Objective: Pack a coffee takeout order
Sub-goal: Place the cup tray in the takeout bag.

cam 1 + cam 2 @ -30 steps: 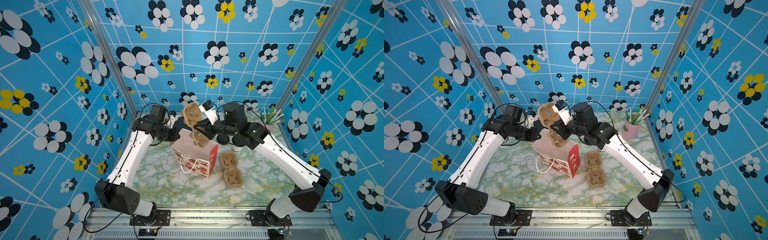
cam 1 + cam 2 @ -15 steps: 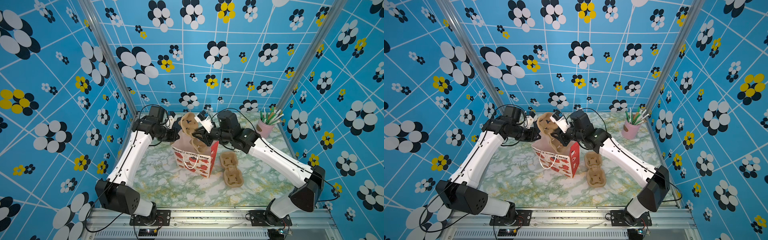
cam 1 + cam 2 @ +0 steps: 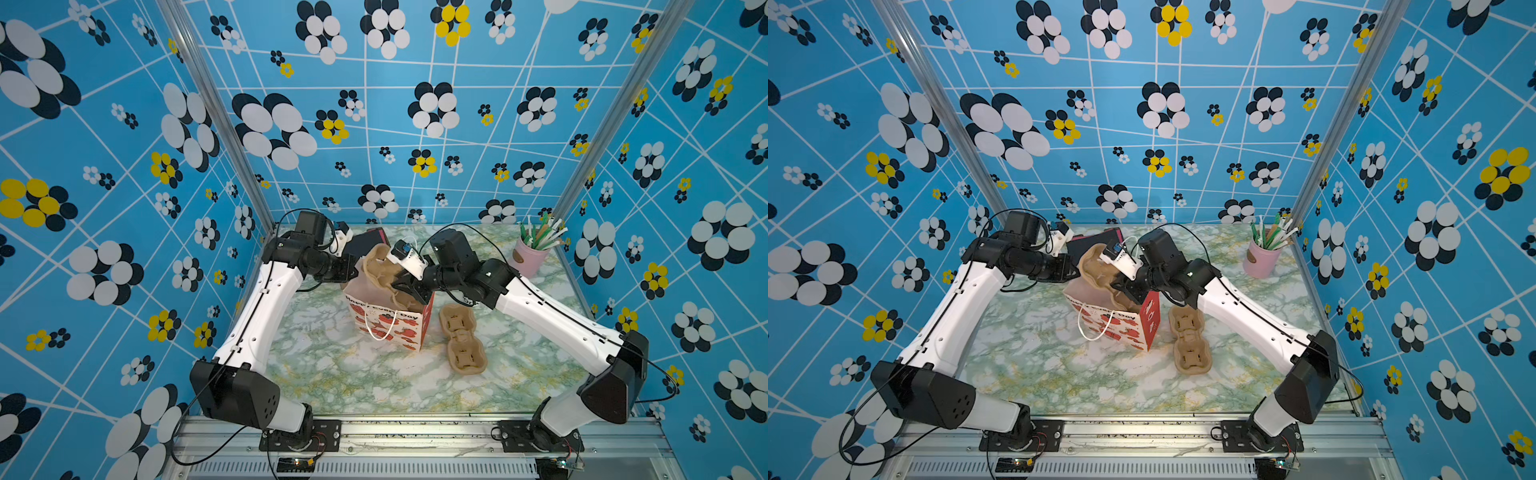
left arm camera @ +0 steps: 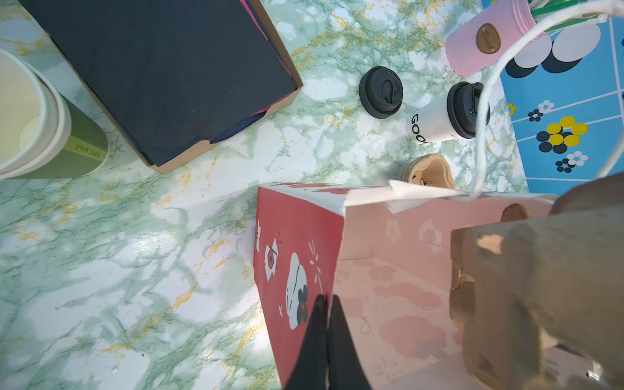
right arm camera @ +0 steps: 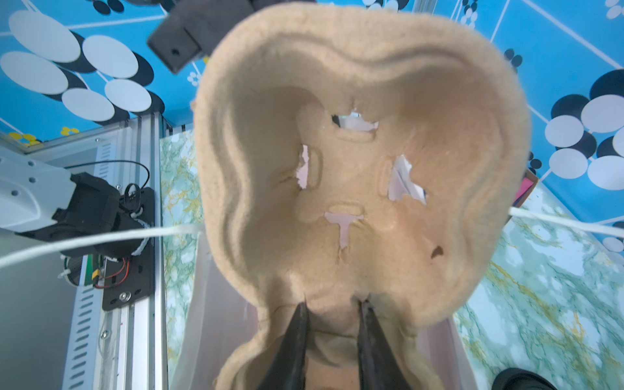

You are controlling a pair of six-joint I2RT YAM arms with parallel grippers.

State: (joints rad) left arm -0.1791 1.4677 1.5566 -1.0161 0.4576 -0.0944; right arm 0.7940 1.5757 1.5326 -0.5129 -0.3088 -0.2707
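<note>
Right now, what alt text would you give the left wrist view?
The left gripper, jaws shut, pinches the rim of a red-and-white paper bag while a pulp cup carrier dips into it. Beyond on the marble table sit black napkins, a loose black lid and a lidded white cup.

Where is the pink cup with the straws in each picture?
Top view: pink cup at the far corner of the table, on the right arm's side.
Top view: pink cup, same far corner.
Left wrist: pink cup just beyond the white cup.
Right wrist: not in it.
Shared landmark: the brown cup carrier held by the right gripper, in all four.
</note>
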